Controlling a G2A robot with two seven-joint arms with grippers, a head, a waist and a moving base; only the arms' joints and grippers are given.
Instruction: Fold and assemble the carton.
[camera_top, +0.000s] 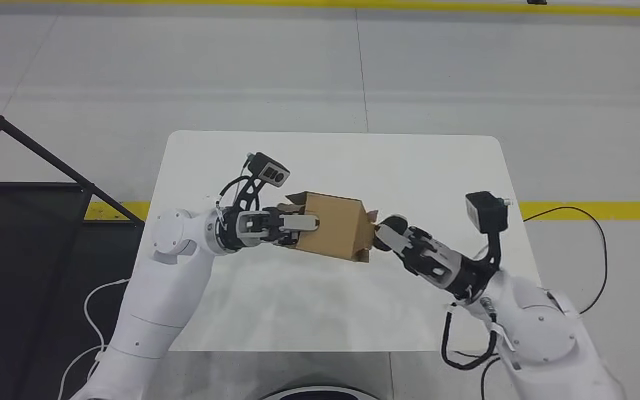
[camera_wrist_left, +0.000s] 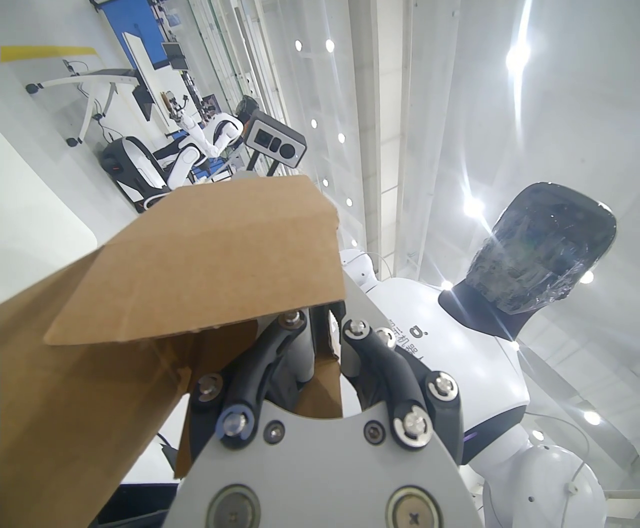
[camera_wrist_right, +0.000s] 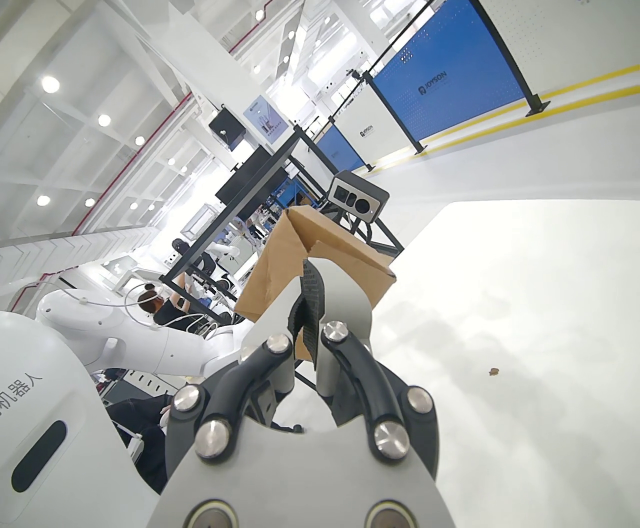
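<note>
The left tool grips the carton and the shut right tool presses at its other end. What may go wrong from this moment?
1. The right tool only pushes its shut fingers against the flaps at the carton's end; a flap may tear or the fingers may slip off.
2. The left tool grips one wall, so uneven pushing between the arms may twist or crush the half-formed carton.

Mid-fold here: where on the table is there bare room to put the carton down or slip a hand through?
Bare table runs along the far edge beyond the carton, and along the near edge toward the robot. The middle band is crowded: the left gripper pinches the carton and the shut right gripper presses at its opposite end.
</note>
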